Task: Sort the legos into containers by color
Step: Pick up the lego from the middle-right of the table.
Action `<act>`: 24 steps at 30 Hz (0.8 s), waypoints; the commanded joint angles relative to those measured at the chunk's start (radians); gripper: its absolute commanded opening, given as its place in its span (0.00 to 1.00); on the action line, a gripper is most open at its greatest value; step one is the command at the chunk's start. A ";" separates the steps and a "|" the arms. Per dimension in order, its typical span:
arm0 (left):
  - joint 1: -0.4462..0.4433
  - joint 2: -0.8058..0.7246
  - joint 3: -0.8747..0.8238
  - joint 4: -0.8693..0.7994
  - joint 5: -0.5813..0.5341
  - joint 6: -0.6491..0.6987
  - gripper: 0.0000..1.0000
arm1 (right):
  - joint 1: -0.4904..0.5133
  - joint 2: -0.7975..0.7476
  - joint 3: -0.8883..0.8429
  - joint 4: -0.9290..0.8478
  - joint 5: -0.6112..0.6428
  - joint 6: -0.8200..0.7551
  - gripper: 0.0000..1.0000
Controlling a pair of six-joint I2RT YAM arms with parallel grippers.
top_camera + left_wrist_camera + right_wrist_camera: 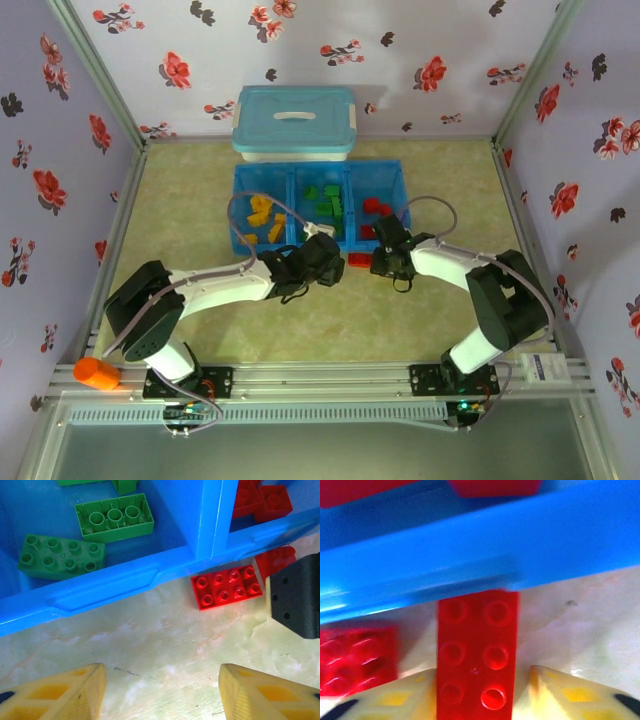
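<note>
stretching forward low, right fingers (pixel 570 696) flanking red lego (pixel 477 650) beside tray (pixel 530 540)

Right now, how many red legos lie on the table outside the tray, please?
2: one lego between the right gripper fingers, by the tray; another lego beside it. More may be hidden.

You have bright, even light from overhead in the top view, with only faint, soft shadows on the table (pixel 330 330). Your left wrist picture is crisp, with a pale wash of glare on the tabletop toward the bottom. Your right wrist picture is soft: the tray wall (pixel 480 570) smears sideways, and the close red brick (pixel 477 650) is out of focus, its studs catching small glints.
</note>
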 commanded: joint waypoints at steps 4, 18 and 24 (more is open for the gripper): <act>-0.008 -0.030 -0.020 0.033 -0.041 -0.016 0.60 | 0.006 -0.039 -0.016 -0.008 -0.007 0.006 0.26; -0.009 0.006 -0.011 0.051 -0.036 -0.015 0.58 | 0.075 -0.339 0.033 -0.163 0.101 -0.002 0.19; -0.009 0.000 -0.019 0.055 -0.036 -0.015 0.58 | 0.075 -0.384 0.077 -0.158 0.119 -0.046 0.20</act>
